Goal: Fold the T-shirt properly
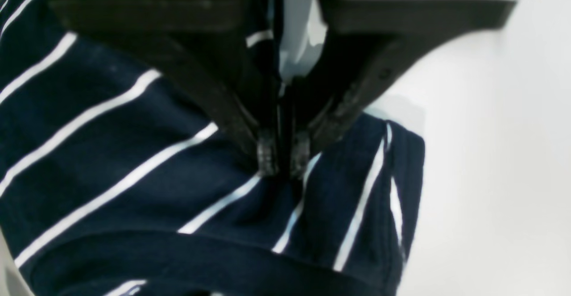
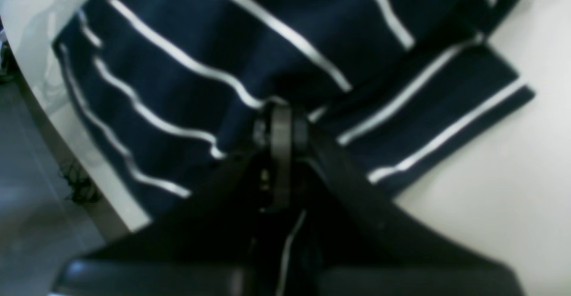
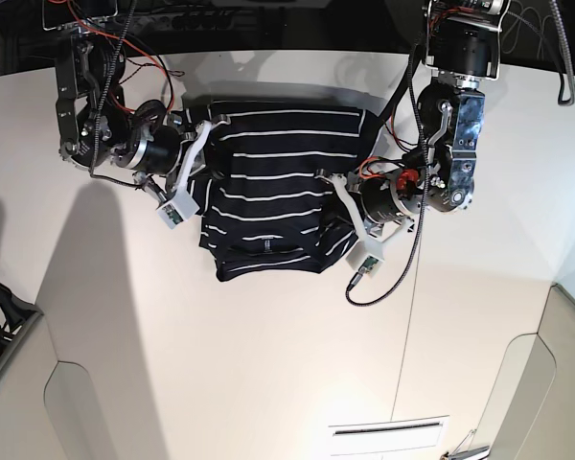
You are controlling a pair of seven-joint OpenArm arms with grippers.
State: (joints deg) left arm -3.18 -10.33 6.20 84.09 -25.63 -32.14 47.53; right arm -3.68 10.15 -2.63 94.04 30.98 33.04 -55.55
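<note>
Both tools clamp the T-shirt (image 3: 268, 196), spread at twelve o'clock on the desk (image 3: 220, 364); left tool (image 1: 283, 156) pinches the sleeve, right tool (image 2: 280, 128) grips the opposite side, likely to carry the edges inward for a fold.

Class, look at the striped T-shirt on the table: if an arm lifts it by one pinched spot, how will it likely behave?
The T-shirt would probably sag, not stay flat: fabric already puckers at the left gripper. It is likely light, since small pinches by that and the right gripper hold it. Pushed over the smooth table, it would probably bunch.
</note>
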